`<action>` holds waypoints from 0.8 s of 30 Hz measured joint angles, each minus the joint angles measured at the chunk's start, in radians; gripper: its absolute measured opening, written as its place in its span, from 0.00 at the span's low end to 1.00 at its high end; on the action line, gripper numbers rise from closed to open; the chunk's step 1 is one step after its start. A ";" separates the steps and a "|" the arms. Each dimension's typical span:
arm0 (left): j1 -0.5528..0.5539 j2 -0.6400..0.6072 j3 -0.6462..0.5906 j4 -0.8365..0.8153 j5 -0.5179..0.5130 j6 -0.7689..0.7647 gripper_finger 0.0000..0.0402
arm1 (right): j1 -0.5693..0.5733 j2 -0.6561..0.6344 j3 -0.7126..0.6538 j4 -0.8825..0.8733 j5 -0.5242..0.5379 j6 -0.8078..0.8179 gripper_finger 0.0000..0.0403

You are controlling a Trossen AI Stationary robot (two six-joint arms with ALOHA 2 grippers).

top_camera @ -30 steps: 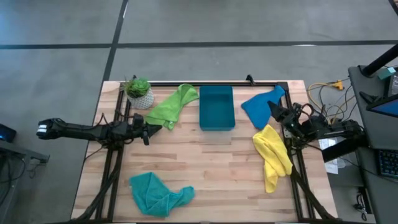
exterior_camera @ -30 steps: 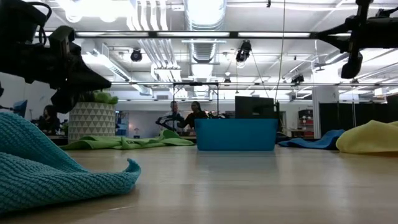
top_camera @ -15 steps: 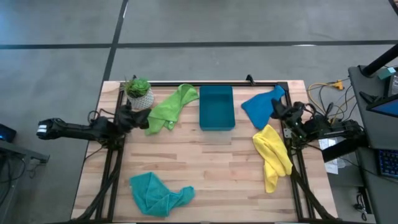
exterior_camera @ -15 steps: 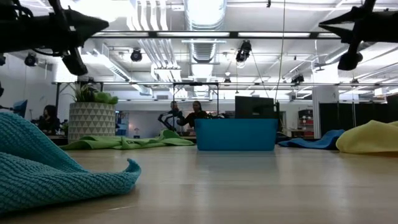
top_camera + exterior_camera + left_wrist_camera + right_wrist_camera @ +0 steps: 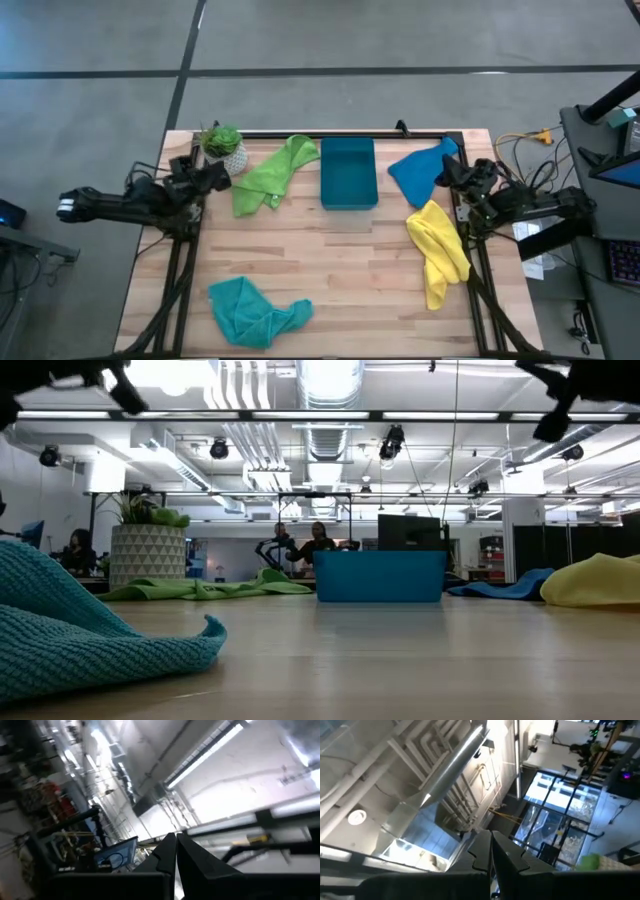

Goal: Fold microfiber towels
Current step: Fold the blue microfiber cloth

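Jaws pressed together on both grippers, left [image 5: 213, 173] and right [image 5: 447, 172], now drawn back to the surface [image 5: 340, 280] edges; all four towels remain unfolded.

The table [image 5: 330, 260] is evenly and brightly lit from above, and only faint, soft shadows are cast beside the cloths. Strong glare is produced by the ceiling lights [image 5: 330, 375] in the low view, where the nearest teal towel [image 5: 90, 630] is rendered soft. The left wrist view is smeared by blur and washed out by a bright strip light [image 5: 210, 750].
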 joint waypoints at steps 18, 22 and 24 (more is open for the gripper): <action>0.000 0.080 0.549 -1.028 -0.079 0.513 0.00 | 0.000 0.459 0.634 -0.535 0.019 -0.583 0.02; 0.000 0.089 0.624 -1.155 -0.184 0.589 0.00 | -0.013 0.449 0.823 -1.217 0.241 -0.318 0.02; 0.001 0.089 0.636 -1.163 -0.233 0.620 0.00 | -0.032 0.471 0.910 -1.518 0.253 -0.139 0.02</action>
